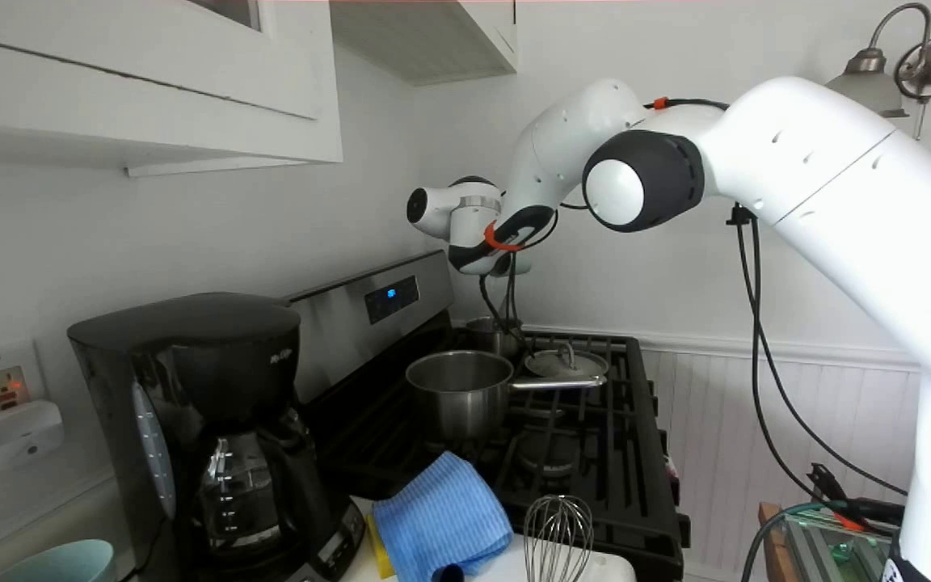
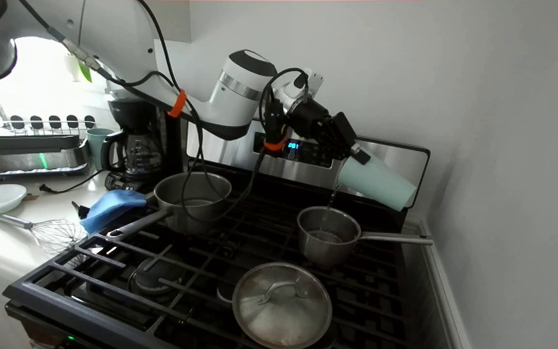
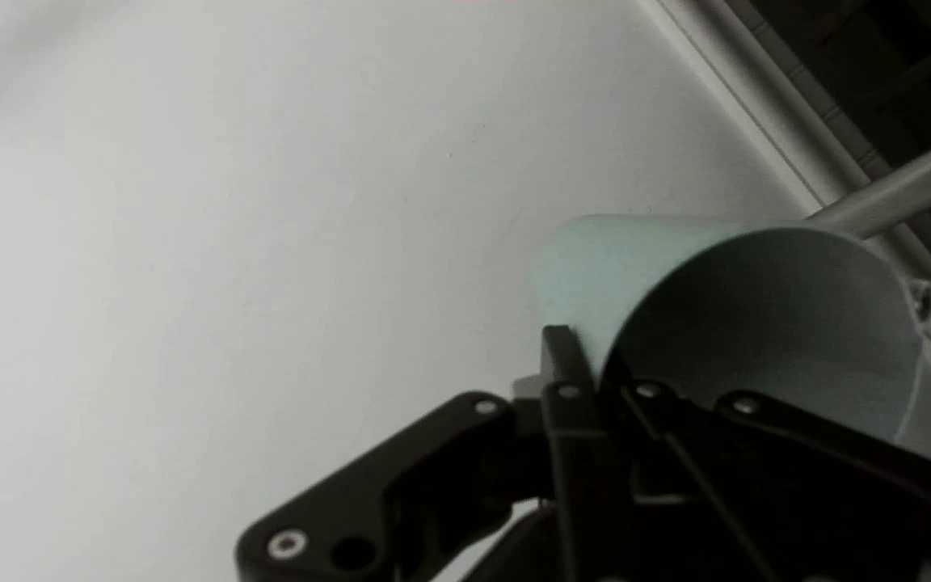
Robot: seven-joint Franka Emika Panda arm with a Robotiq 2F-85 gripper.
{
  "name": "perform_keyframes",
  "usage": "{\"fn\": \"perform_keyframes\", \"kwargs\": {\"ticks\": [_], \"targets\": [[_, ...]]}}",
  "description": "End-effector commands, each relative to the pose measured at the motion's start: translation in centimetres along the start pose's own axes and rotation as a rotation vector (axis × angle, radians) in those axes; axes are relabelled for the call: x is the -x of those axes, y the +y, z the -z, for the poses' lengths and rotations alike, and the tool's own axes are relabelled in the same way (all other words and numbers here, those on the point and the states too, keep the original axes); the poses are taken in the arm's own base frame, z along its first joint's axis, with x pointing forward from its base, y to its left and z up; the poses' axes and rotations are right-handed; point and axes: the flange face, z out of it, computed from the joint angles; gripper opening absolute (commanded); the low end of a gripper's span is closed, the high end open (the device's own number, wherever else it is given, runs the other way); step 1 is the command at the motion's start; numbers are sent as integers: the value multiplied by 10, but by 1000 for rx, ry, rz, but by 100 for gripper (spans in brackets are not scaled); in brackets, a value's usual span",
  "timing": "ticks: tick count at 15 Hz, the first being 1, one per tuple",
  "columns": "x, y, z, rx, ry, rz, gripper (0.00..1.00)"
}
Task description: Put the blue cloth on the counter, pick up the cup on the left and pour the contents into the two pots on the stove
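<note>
In exterior view, far left: blue cloth [image 2: 112, 209], bunched at edge of counter [image 2: 5, 252], beside stove [image 2: 83, 314]. One o'clock from cloth: black coffee maker [image 2: 136, 116], pale logo [image 1: 281, 356] too small to read. Three o'clock: larger pot [image 2: 200, 213] on stove. Five o'clock from that pot: lid [image 2: 279, 315]. Two o'clock from same pot: stove display [image 2: 315, 155], blue digits [image 2: 293, 145] blurred. Farther right: smaller pot [image 2: 325, 253], clear stream [image 2: 333, 196] falling in. Gripper [image 2: 358, 152] clamped on green cup [image 2: 380, 182], fingers [image 3: 562, 352] astride its wall; cup tipped, one o'clock from smaller pot, base toward four o'clock.
</note>
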Motion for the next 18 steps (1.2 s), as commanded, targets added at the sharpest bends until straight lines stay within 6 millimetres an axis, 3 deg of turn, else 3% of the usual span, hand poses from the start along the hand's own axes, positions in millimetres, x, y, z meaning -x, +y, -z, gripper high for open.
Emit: {"fn": "perform_keyframes", "kwargs": {"ticks": [1, 13, 18], "targets": [[-7, 10, 1, -43, -78, 20, 1], [-9, 40, 1, -274, -408, -52, 1], [-19, 71, 34, -492, -451, -14, 1]]}}
